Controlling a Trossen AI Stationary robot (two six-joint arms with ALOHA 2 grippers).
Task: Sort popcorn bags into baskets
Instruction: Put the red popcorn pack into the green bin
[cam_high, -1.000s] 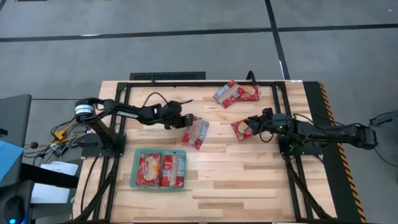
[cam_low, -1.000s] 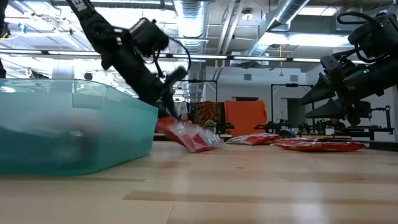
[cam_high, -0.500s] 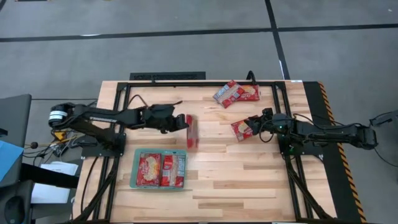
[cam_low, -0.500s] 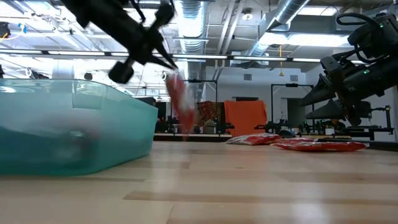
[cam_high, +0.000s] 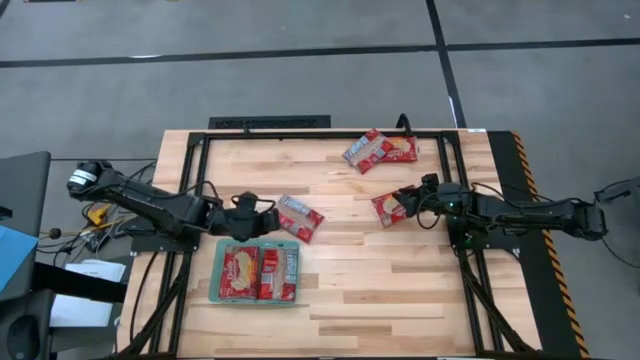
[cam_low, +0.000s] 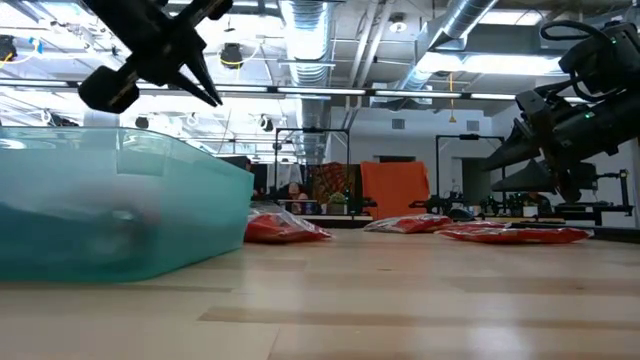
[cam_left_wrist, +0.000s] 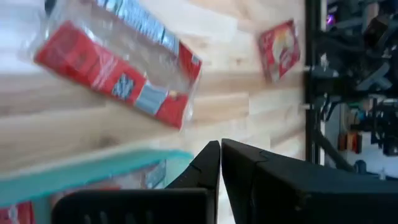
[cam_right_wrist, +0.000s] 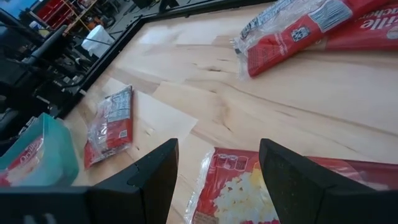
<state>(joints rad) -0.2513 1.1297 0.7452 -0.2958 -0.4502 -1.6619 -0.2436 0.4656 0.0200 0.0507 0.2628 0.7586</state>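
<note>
Two grippers are on my screens. My left gripper has its fingers pressed together on nothing; I see them meet edge to edge in the left wrist view, above the far rim of the teal tray. In the low view that gripper hangs well above the tabletop, over the tray's wall. Just beside its tip, a popcorn bag lies flat on the wood, apart from the fingers, showing a silver-blue face with red ends; the left wrist camera sees it and the low view catches it next to the tray's corner.

My right gripper has its fingers spread wide, and in the right wrist view they straddle the end of a red bag with a popcorn picture. From above, that bag sits at the gripper's tip; I cannot tell whether the fingers touch it.

Inside the tray I see packets lying flat side by side, one with its yellow popcorn picture up and one partly silver. Overlapping bags rest together near the far edge of the wooden table, well apart from both grippers. Both arms reach inward from the black frame at their own sides
</note>
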